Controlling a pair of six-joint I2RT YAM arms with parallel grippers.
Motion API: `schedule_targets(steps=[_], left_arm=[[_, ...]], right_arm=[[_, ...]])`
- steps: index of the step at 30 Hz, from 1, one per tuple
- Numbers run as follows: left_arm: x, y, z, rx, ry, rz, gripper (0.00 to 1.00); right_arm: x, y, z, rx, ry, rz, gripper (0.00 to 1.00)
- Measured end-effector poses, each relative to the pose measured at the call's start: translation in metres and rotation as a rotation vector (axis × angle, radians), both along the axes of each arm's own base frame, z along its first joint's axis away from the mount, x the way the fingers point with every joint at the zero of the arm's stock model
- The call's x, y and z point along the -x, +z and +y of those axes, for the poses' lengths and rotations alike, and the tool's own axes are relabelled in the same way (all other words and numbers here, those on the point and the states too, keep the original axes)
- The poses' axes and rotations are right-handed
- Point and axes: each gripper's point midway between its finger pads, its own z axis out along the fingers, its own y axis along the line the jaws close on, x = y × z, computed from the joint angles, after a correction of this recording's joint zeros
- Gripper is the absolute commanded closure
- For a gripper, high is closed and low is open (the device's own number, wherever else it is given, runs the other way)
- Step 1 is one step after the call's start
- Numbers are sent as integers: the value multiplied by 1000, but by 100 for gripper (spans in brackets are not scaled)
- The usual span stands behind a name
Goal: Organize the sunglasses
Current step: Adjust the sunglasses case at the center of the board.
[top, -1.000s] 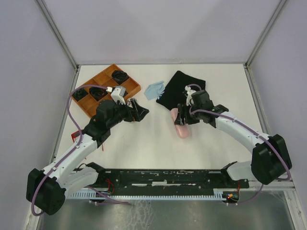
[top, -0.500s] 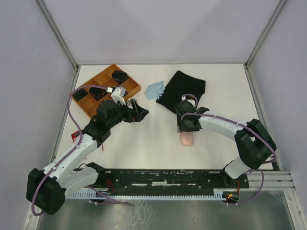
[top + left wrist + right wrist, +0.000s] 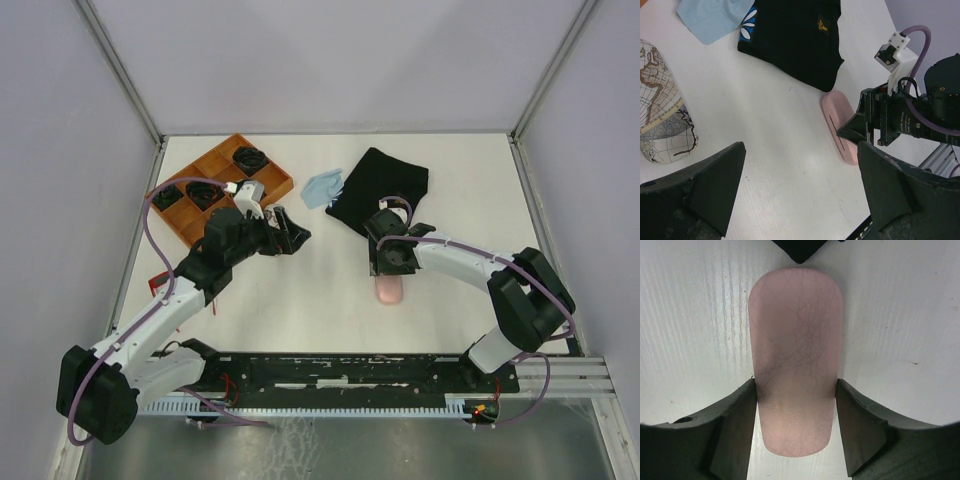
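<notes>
No sunglasses show in any view. My right gripper [image 3: 796,390] is shut on the oblong pink glasses case [image 3: 795,340], its fingers [image 3: 735,425] pressing both long sides near the case's near end. The case [image 3: 388,291] lies flat on the white table, just in front of a black cloth pouch [image 3: 380,190], with the right gripper [image 3: 388,260] over it. My left gripper [image 3: 801,150] hangs open above bare table with nothing between its fingers. It [image 3: 290,232] points toward the pink case [image 3: 837,125] and the right gripper [image 3: 880,122].
A wooden tray [image 3: 215,160] with dark items in its compartments stands at the back left. A grey map-patterned glasses case [image 3: 660,125] lies beside it. A light blue cloth [image 3: 322,187] rests against the black pouch's left edge.
The right arm swung its elbow inward, and the pink case in its gripper slid a little nearer. It has held still for the last half second. The left arm barely moved.
</notes>
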Motion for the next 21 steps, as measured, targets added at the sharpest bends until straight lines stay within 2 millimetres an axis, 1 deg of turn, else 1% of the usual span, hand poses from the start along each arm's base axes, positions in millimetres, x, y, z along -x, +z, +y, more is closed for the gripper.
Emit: schedule_targets(steps=[3, 9, 21], left_arm=[[0, 1, 0, 1, 0, -1, 1], [-1, 0, 0, 0, 0, 0, 1], [-2, 0, -1, -2, 0, 3, 1]], right_arm=[[0, 0, 0, 0, 4, 0, 33], [1, 0, 1, -4, 18, 7, 28], [1, 2, 4, -16, 42, 18, 21]])
